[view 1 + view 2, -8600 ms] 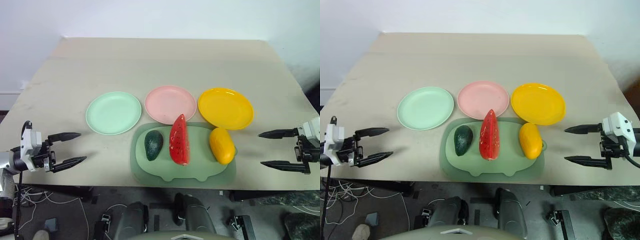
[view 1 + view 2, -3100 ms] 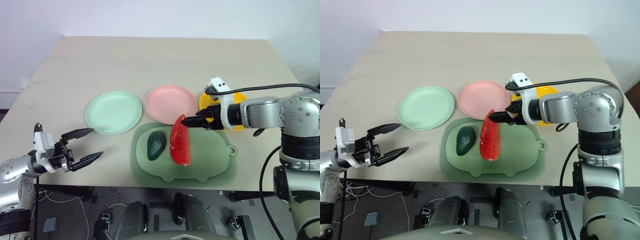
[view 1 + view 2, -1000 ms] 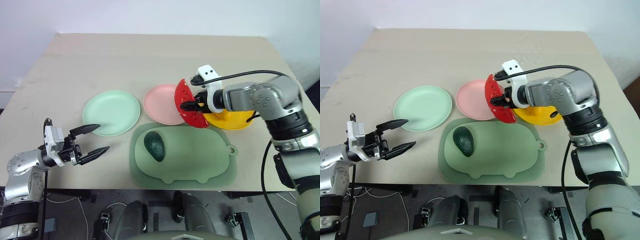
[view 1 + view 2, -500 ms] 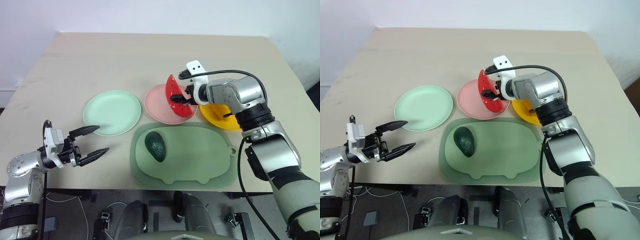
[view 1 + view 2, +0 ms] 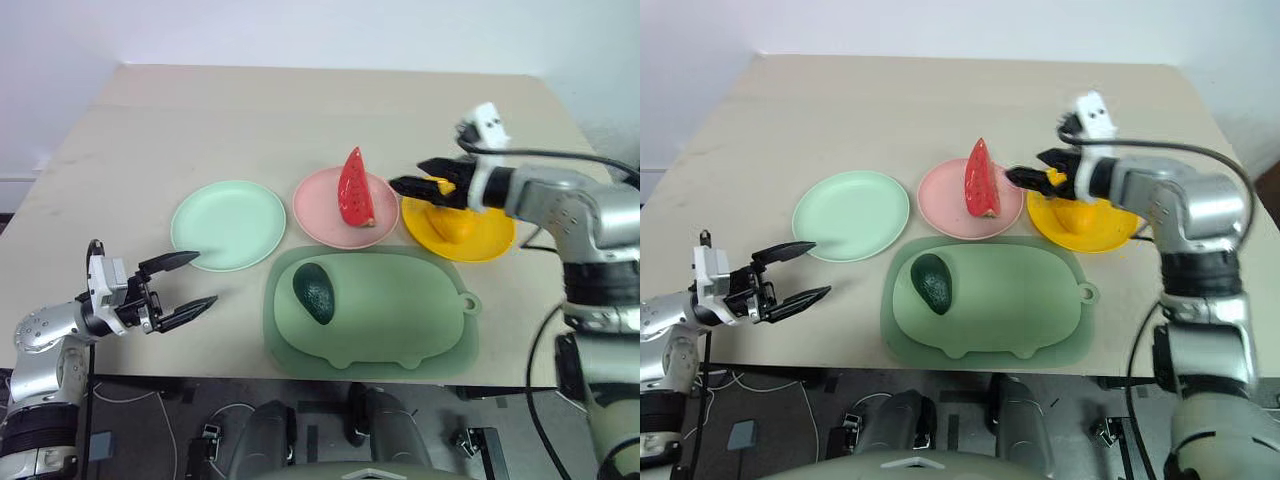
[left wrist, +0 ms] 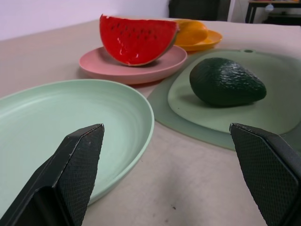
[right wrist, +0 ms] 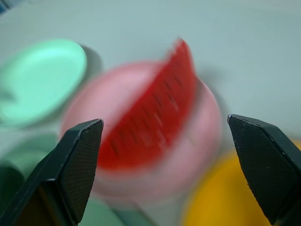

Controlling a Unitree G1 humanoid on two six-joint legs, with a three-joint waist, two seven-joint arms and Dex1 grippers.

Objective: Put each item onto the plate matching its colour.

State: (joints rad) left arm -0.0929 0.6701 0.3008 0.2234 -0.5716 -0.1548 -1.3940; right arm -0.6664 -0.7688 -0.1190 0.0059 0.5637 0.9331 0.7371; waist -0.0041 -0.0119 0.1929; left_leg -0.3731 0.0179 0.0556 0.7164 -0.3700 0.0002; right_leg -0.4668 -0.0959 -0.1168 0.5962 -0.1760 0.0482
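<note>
Even, soft overhead light filled the scene, and the bench [image 5: 300, 120] carried only faint shadows under the plates. The head views were sharp except for the moving right arm, with no glare. The right wrist view was smeared by motion, the watermelon wedge [image 7: 150, 117] blurred; the left wrist view stayed crisp.

Glossy plastic plates [image 6: 56, 127], bumpy glossy avocado [image 6: 225, 82], smooth mat [image 5: 400, 310].

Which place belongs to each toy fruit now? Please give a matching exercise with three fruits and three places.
Things:
1. watermelon wedge
2. avocado
3. mango

Places:
A. on the yellow plate
B. on the pig-shaped mat
C. on the pink plate

Pairs: 1-C, 2-B, 3-A
</note>
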